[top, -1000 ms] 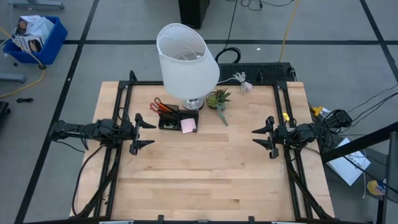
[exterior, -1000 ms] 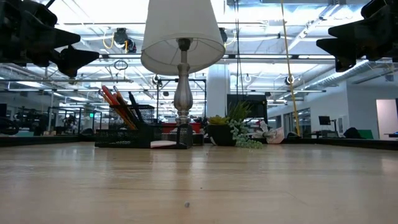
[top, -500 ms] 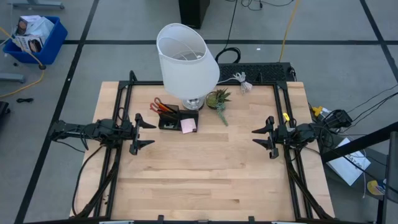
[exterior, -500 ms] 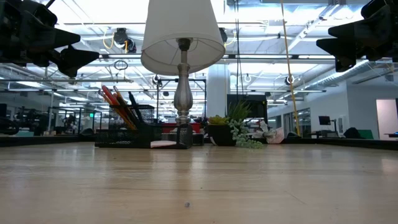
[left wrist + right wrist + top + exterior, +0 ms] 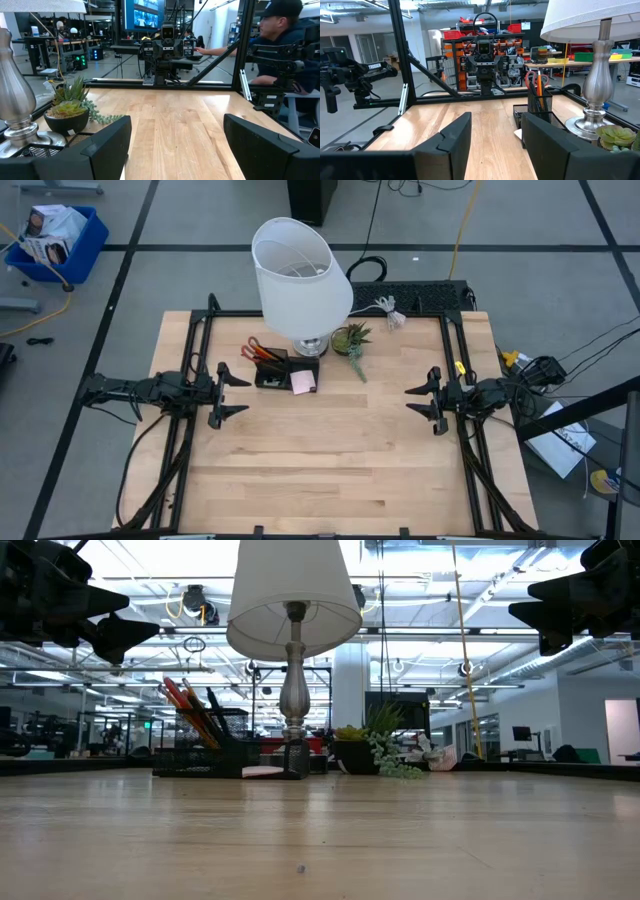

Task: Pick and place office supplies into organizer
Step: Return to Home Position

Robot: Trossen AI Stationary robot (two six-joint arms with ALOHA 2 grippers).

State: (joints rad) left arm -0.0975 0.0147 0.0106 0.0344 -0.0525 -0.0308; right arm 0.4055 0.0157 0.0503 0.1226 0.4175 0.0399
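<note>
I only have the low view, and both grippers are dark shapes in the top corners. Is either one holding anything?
Observer: No. From above, the left gripper sits open by the table's left edge, and its wrist view shows nothing between the fingers.
Operator: And the right one?
Observer: The right gripper is open and empty too. It is at the right edge, pointing across at the left one.
Operator: Where is the pink pad? I only see a sliver.
Observer: From above, the pink sticky-note pad lies at the organizer's end nearer the potted plant. I cannot tell whether it sits inside a compartment.
</note>
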